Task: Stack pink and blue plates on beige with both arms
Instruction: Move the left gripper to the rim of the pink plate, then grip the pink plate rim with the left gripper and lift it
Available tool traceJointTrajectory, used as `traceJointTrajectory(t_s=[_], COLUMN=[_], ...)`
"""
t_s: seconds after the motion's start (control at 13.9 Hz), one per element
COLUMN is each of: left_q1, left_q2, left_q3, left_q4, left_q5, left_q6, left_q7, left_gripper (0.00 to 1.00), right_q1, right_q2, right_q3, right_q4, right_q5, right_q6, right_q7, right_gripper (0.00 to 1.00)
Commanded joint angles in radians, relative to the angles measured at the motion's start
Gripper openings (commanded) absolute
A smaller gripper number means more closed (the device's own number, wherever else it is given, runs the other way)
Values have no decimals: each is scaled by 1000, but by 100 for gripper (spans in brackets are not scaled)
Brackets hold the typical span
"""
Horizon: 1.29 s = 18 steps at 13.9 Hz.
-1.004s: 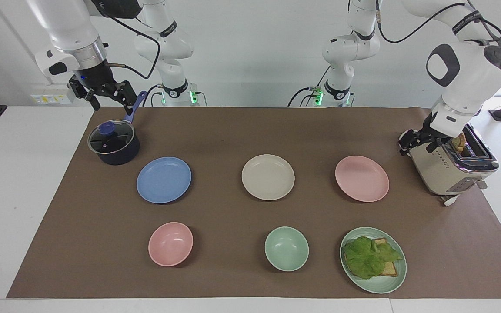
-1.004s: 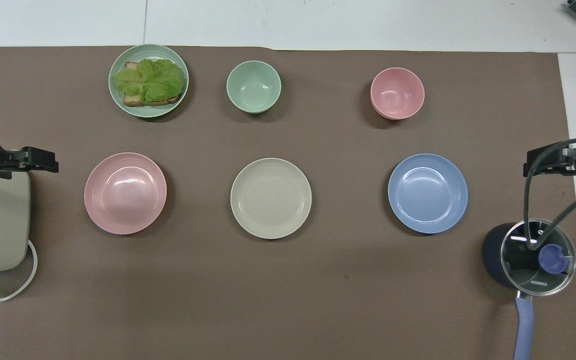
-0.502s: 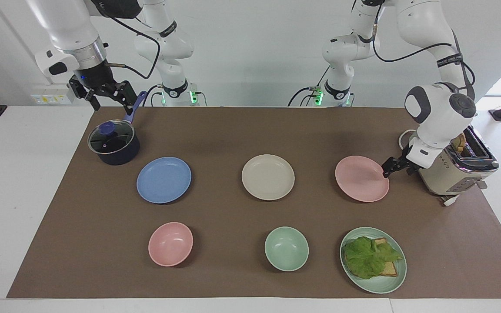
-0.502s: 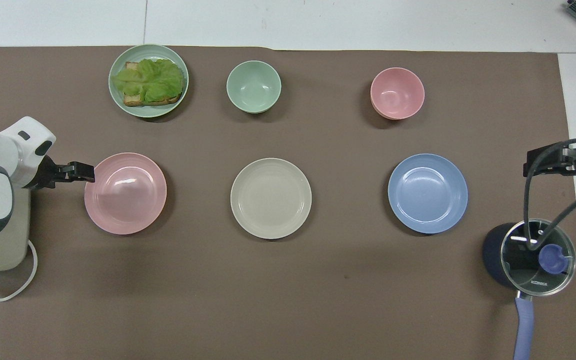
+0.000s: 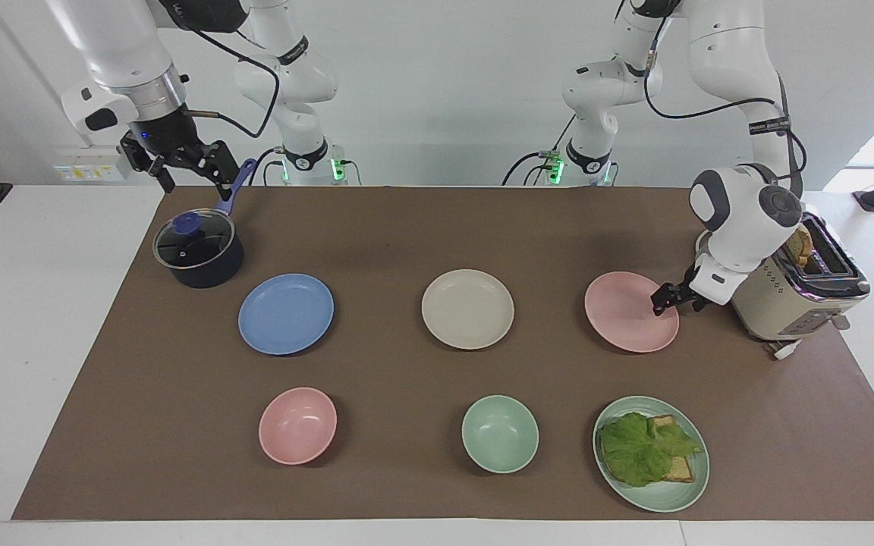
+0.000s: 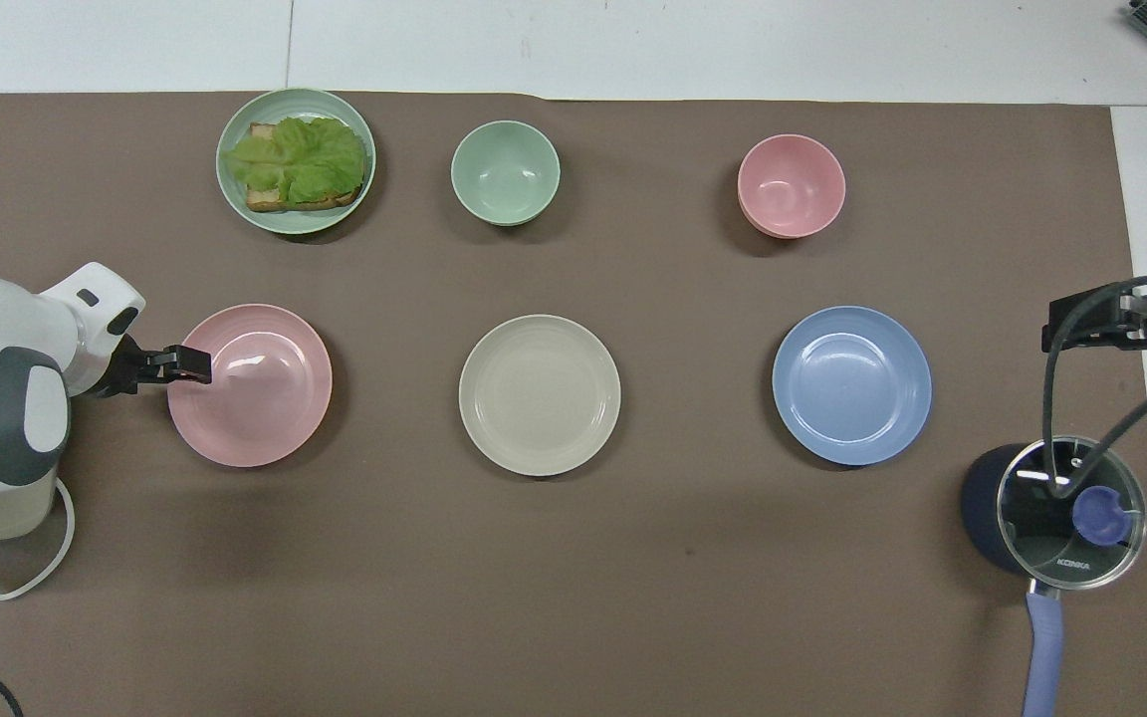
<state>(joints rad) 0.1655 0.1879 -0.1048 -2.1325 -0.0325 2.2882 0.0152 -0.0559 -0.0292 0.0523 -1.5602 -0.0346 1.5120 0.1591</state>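
1. The left gripper (image 5: 663, 298) has come straight down since a second ago; it now sits low at the rim of the pink plate (image 5: 627, 311), at the plate's edge toward the left arm's end.
2. Whether its fingers are apart or already pinch the rim cannot be told.
3. The right gripper (image 5: 183, 163) has not moved: it hangs over the table's edge beside the pot (image 5: 198, 250), fingers spread, holding nothing.
4. No plate has shifted. The pink plate, the beige plate (image 5: 467, 309) and the blue plate (image 5: 286, 313) lie flat in a row, well apart, beige in the middle, blue toward the right arm's end.
5. All three are round, shallow, glossy and of equal size, on a brown mat (image 5: 407, 227).
6. The pot is dark and round with a glass lid and a blue knob.
7. The toaster is cream with a shiny top.
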Motion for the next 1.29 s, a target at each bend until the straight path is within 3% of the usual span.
traceJointTrajectory(t_s=[0.0,0.22,0.36,0.72,1.0,1.22], left_q1=[2,5,15,22,17,2], left_q2=[-13,-11,-8,45,6,-88], left_q3=[0,0,0,0,-1,-1], left_q4=[-23,-21,-8,179,259,273], left_q5=[-1,-1,-1,-1,-38,-154], left_q6=[34,34,28,-148,-284,-361], left_q7=[12,12,11,32,22,-33], left_gripper=[53,0,0,0,0,0], right_q1=[-7,-9,-9,-7,-7,-7], right_q2=[-6,-6,-6,-6,-6,-6], right_q3=[3,5,3,3,4,3], right_q4=[-6,-6,-8,-8,-8,-8], right_q5=[-7,-8,-8,-8,-8,-7], right_q6=[11,11,11,11,11,11], right_q7=[-15,-15,-15,-15,-15,-15], right_gripper=[100,100,100,100,100,100])
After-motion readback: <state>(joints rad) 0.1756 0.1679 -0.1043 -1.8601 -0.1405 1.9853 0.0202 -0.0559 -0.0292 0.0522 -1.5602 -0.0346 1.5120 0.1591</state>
